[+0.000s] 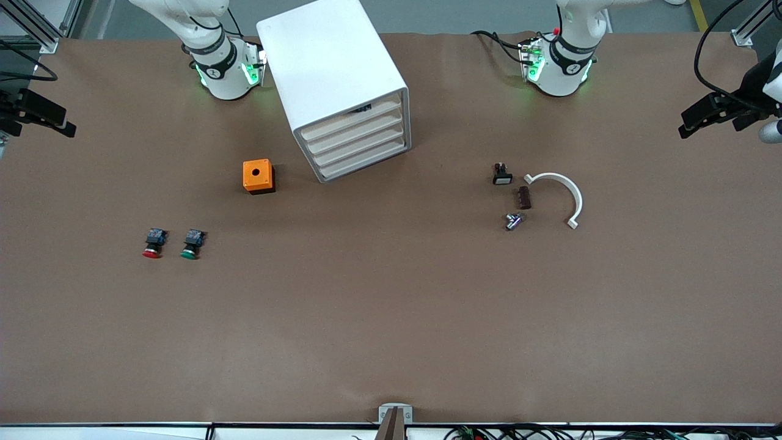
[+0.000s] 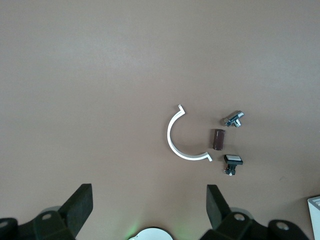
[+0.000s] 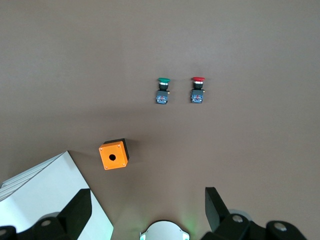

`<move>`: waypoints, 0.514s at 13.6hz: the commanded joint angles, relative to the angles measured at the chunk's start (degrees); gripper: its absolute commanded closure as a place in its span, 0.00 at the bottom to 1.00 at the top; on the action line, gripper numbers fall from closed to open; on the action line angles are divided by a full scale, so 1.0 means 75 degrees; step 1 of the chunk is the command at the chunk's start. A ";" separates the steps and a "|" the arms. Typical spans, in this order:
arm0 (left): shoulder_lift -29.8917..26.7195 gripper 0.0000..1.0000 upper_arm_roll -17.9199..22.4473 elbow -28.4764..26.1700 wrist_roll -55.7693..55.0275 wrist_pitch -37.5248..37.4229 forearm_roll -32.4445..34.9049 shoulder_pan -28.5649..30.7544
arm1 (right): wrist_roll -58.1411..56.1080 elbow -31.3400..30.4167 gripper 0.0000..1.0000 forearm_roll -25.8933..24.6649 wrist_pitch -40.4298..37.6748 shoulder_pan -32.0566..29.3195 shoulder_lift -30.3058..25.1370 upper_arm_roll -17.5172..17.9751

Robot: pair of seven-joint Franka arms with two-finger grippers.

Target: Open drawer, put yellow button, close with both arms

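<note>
While both arms are waiting at the tabletop's (image 1: pixel 391 318) ends, all four cabinet (image 1: pixel 333 73) drawers are sitting shut.
Left pincer (image 2: pixel 147 210) and right pincer (image 3: pixel 147 210) are gaping open. Yellow button is showing; red button (image 1: pixel 153 242) and green button (image 1: pixel 192 243) are standing beside each other, nearer the camera than the yellow button (image 1: pixel 258 176).
</note>
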 commanded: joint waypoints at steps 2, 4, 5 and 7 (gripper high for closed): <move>-0.0107 0.00 -0.0031 -0.0206 0.0120 0.0092 0.0030 0.0050 | 0.0115 0.0029 0.00 0.0042 -0.0029 0.0099 -0.0039 -0.0273; -0.0142 0.00 -0.0031 -0.0242 0.0132 0.0080 0.0030 0.0050 | 0.0127 0.0064 0.00 0.0066 -0.0088 0.0122 -0.0051 -0.0261; -0.0142 0.00 -0.0031 -0.0242 0.0132 0.0080 0.0030 0.0050 | 0.0116 0.0052 0.00 0.0077 -0.0030 0.0110 -0.0051 -0.0261; -0.0119 0.00 -0.0112 -0.0207 0.0132 0.0080 0.0076 -0.0008 | 0.0104 0.0052 0.00 0.0112 0.0215 0.0168 -0.0039 -0.0238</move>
